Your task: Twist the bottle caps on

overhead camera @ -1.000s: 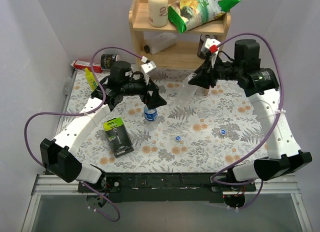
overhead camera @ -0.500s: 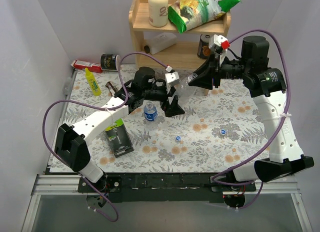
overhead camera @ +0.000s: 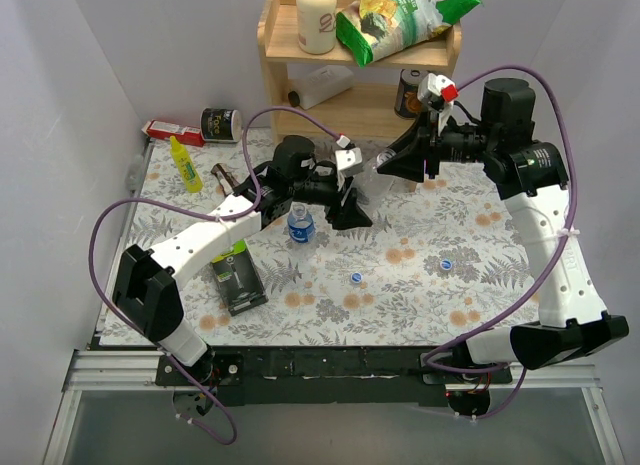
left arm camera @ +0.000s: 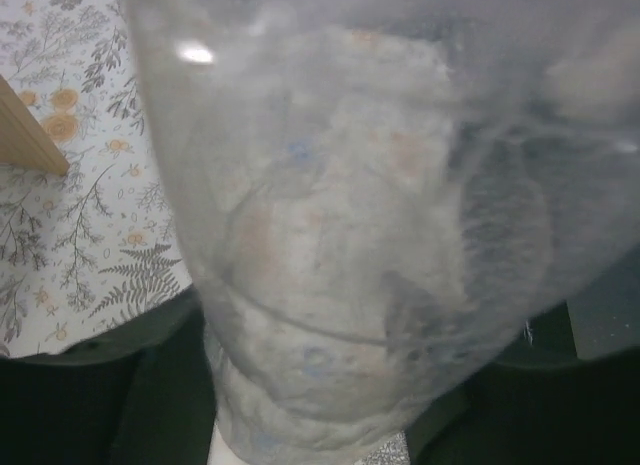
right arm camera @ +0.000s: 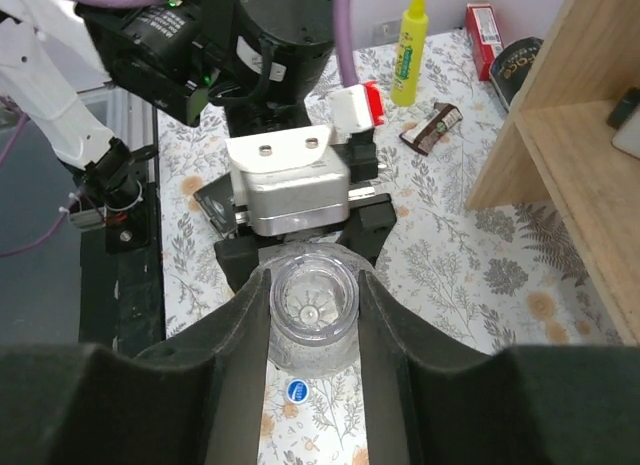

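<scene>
My right gripper [overhead camera: 397, 162] is shut on the neck of the plain clear bottle [overhead camera: 373, 175] and holds it tilted above the table. Its open mouth [right arm camera: 314, 303] faces the right wrist camera between the fingers of the right gripper [right arm camera: 313, 285]. My left gripper [overhead camera: 352, 207] is closed round the same bottle's lower end. That bottle [left arm camera: 350, 215] fills the left wrist view, pressed between the dark fingers [left arm camera: 100, 385]. The blue-labelled bottle [overhead camera: 300, 226] stands uncapped on the mat. Two blue caps [overhead camera: 356, 278] [overhead camera: 445, 264] lie on the mat, one cap [right arm camera: 297, 389] below the held bottle.
A wooden shelf [overhead camera: 350, 100] stands at the back with a white bottle [overhead camera: 316, 20] and a snack bag [overhead camera: 400, 15]. At the left are a yellow squeeze bottle [overhead camera: 184, 163], a red box [overhead camera: 165, 130], a tin [overhead camera: 218, 123] and a black-green box [overhead camera: 233, 273].
The left arm swung right, past the labelled bottle, to the plain bottle, and its jaws narrowed onto it. The right gripper raised the bottle slightly.
</scene>
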Action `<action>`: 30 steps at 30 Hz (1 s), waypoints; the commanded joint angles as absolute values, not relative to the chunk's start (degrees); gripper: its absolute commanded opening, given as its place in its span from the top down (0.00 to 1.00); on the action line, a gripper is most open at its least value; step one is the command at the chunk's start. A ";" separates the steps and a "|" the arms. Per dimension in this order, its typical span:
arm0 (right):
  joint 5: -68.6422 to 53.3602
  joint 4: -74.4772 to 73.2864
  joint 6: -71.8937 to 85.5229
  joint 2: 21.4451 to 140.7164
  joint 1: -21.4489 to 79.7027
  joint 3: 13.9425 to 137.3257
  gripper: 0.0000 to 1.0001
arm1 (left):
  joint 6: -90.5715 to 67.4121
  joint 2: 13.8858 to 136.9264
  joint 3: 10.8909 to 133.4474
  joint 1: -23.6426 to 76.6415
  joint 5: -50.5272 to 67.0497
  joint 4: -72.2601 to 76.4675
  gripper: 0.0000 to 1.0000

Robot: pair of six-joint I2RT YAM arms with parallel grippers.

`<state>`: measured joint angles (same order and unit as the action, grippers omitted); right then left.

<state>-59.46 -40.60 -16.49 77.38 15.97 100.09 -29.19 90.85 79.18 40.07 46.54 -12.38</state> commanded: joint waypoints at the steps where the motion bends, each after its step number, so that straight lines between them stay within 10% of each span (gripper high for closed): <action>1: -50.58 -44.38 -17.58 75.50 15.91 103.87 0.45 | -32.60 87.45 78.76 39.90 43.35 -7.82 0.58; 8: -39.12 -45.24 -19.33 71.54 13.63 107.23 0.22 | -34.63 82.53 77.25 38.32 33.51 -7.38 0.74; 22: -33.14 -51.77 -55.37 78.39 32.50 71.47 0.50 | -28.57 74.80 80.78 35.77 19.25 -16.87 0.97; 30: -27.95 -38.41 -59.24 83.74 41.22 61.26 0.41 | -30.32 71.02 77.52 31.83 24.25 -17.93 1.00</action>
<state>-30.06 -45.91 -54.43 81.93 39.18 61.67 -29.80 73.65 79.07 34.28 22.31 -16.51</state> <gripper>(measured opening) 0.582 0.448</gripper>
